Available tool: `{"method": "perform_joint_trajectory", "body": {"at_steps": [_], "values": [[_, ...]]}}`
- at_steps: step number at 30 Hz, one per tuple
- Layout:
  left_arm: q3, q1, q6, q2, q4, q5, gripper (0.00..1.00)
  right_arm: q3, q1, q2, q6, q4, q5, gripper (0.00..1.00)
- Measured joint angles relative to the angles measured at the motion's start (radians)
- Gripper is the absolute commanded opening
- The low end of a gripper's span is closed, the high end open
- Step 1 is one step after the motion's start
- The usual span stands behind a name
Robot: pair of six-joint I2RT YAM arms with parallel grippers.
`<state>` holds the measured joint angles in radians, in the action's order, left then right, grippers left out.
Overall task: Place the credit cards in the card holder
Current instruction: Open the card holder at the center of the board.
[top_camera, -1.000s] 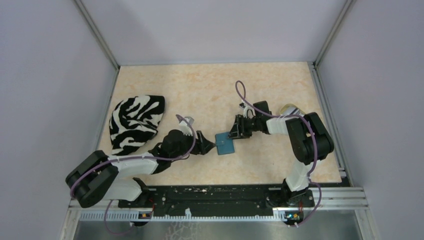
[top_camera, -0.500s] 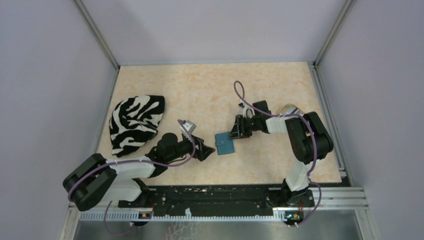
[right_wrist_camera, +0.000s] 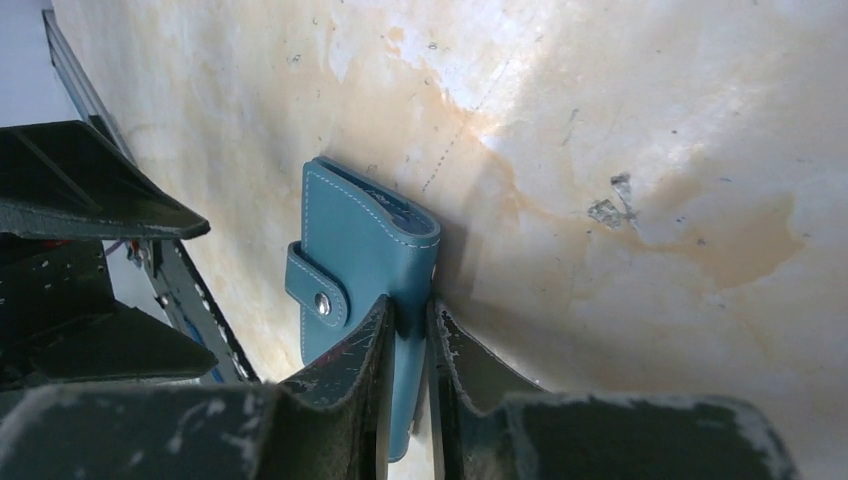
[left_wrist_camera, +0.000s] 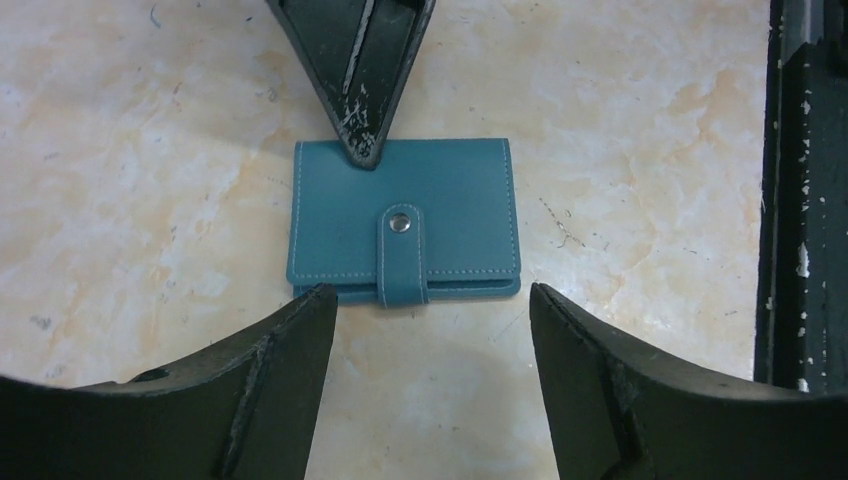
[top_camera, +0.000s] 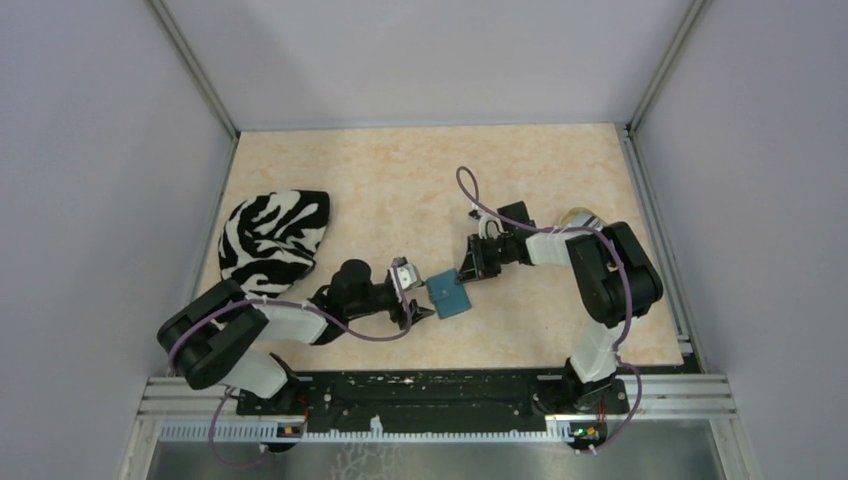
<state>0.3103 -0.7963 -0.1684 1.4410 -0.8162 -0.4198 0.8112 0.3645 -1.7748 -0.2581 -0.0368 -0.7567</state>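
The teal card holder [top_camera: 450, 293] lies closed, its snap tab fastened, on the table's middle. It also shows in the left wrist view [left_wrist_camera: 404, 222] and the right wrist view [right_wrist_camera: 362, 262]. My right gripper [top_camera: 466, 270] is shut on its spine edge, one finger above and one below; its fingertips [left_wrist_camera: 360, 110] show in the left wrist view. My left gripper [top_camera: 418, 303] is open, its fingertips [left_wrist_camera: 300, 320] just short of the holder's tab edge, empty. No credit cards are in view.
A zebra-striped cloth [top_camera: 272, 243] lies at the left of the table. A round metal object [top_camera: 577, 217] sits behind the right arm. The black base rail [top_camera: 430, 390] runs along the near edge.
My left arm pulled back, then swung forward and turned, bringing its open jaws up to the holder's left edge. The right gripper closed on the holder; the holder shifted slightly.
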Motion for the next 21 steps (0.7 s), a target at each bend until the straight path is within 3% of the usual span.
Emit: {"method": "perform_joint_trajectory", "body": {"at_steps": [10, 15, 21], "values": [[0.114, -0.071, -0.085, 0.163, -0.018, 0.0, 0.57, 0.016, 0.064, 0.001, 0.055, -0.038, 0.006, 0.12], [0.166, -0.105, -0.107, 0.196, 0.052, 0.097, 0.55, 0.016, 0.065, 0.001, 0.057, -0.039, 0.006, 0.12], [0.194, -0.111, -0.106, 0.197, 0.153, 0.149, 0.45, 0.022, 0.066, 0.001, 0.061, -0.05, 0.01, 0.12]]}}
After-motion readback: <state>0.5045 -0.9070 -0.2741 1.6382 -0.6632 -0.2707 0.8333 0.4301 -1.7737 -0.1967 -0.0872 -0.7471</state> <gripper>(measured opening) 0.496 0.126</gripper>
